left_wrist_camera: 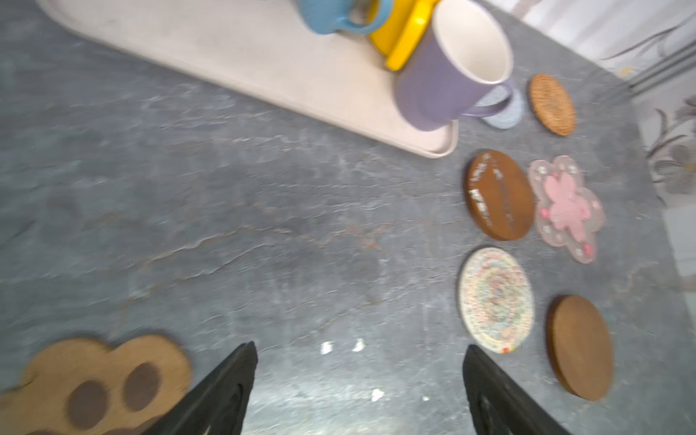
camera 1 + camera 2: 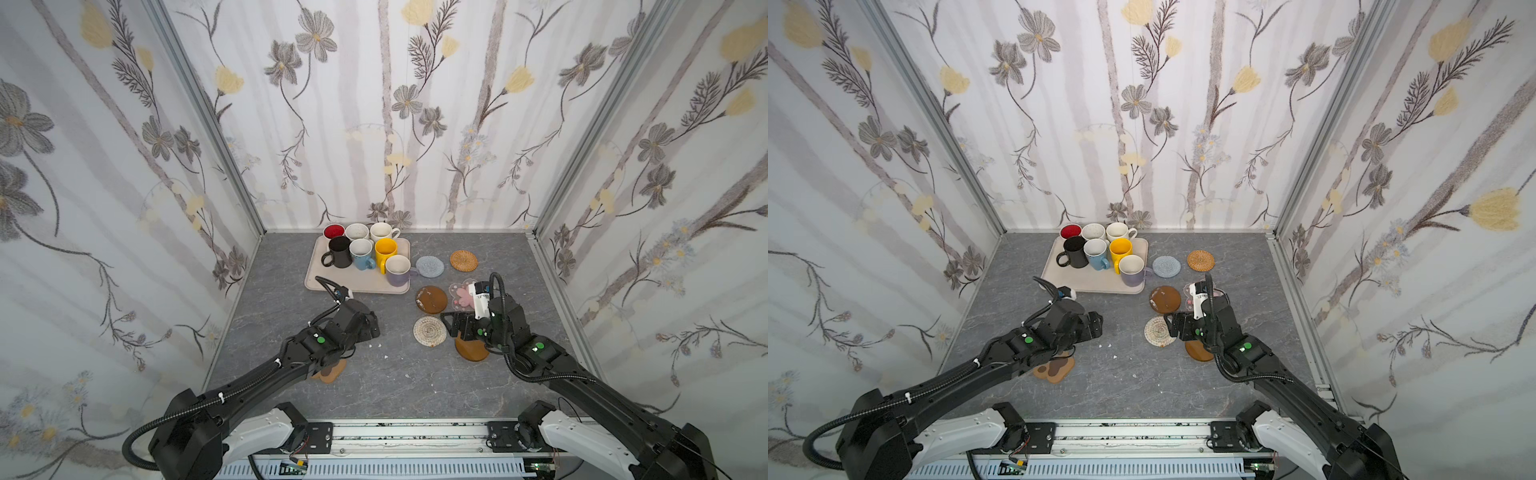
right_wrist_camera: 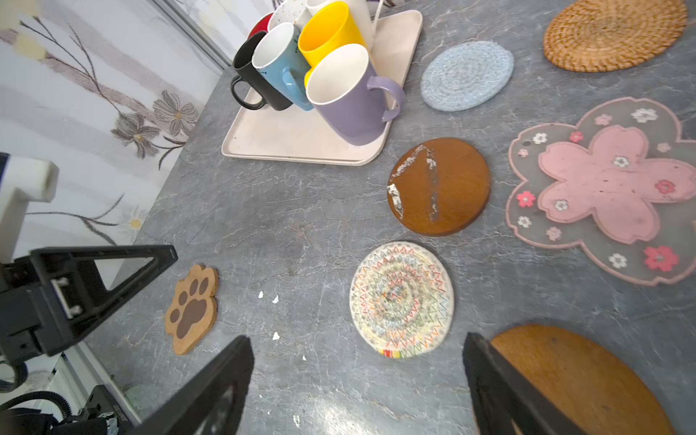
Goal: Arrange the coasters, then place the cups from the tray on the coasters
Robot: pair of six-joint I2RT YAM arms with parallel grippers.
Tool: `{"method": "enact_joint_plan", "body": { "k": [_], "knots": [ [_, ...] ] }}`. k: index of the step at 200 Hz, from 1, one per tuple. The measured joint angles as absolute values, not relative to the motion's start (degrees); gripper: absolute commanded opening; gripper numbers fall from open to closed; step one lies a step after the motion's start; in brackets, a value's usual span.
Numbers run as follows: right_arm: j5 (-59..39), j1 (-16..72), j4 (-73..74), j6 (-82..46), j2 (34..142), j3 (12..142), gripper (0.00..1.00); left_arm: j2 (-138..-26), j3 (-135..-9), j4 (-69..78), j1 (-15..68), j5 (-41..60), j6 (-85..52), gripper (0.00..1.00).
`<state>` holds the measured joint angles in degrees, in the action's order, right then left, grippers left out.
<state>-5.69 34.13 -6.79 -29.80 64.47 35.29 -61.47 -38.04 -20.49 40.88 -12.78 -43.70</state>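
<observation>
- Beige tray point(image 2: 332, 284) lies at the back of the grey marbled tabletop point(image 2: 374, 395) and carries all seven mugs, bunched toward its far side.
- The back row is the red-lined white mug point(image 2: 334, 231), the speckled white mug point(image 2: 356, 231) and the cream mug point(image 2: 382, 231).
- In front of them stand the black mug point(image 2: 340, 252), the light blue mug point(image 2: 362, 255) and the yellow mug point(image 2: 385, 250).
- The lavender mug point(image 2: 398, 271) stands at the tray's near right corner.
- Six coasters lie flat to the right of the tray, each apart from its neighbours: pale blue crochet coaster point(image 2: 429, 266), rattan coaster point(image 2: 464, 260), scuffed amber disc point(image 2: 431, 299), clear pink-flower coaster point(image 2: 459, 296), whitish spiral coaster point(image 2: 429, 331) and plain amber disc point(image 2: 471, 353).
- The paw-print coaster point(image 2: 332, 372) lies well apart on the left, partly under the left arm in both top views.
- The left gripper point(image 1: 359, 376) has its jaws spread wide and empty above bare tabletop, between the paw-print coaster and the spiral coaster.
- The right gripper point(image 3: 357, 376) is also spread wide with nothing between the jaws, beside the spiral coaster and over the plain amber disc's edge.
</observation>
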Motion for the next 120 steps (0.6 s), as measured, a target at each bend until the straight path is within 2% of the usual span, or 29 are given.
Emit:
{"method": "enact_joint_plan", "body": {
  "k": [12,39,51,66,102,120],
  "knots": [
    [-5.96,35.05,-5.54,-29.50,66.54,35.97,0.88,-58.28,-35.40,-22.57,39.64,-12.97,-44.88,0.81],
    [-7.14,36.51,-3.31,-29.41,70.70,36.58,0.87,-52.86,-31.03,-26.39,37.71,-14.22,-48.25,0.63],
    [-7.40,37.06,-2.55,-29.32,72.25,36.97,0.87,-52.10,-30.24,-28.10,37.47,-14.90,-49.89,0.61],
    [-7.81,37.56,-1.39,-29.30,73.58,37.41,0.87,-52.16,-29.61,-29.10,37.39,-15.92,-52.01,0.62],
    [-9.34,38.30,1.06,-29.30,76.49,37.60,0.87,-51.20,-26.39,-31.09,34.76,-19.77,-57.21,0.80],
    [-10.09,38.44,1.69,-29.28,77.41,37.60,0.87,-49.54,-25.08,-31.77,33.10,-21.04,-59.07,0.81]
  ]
}}
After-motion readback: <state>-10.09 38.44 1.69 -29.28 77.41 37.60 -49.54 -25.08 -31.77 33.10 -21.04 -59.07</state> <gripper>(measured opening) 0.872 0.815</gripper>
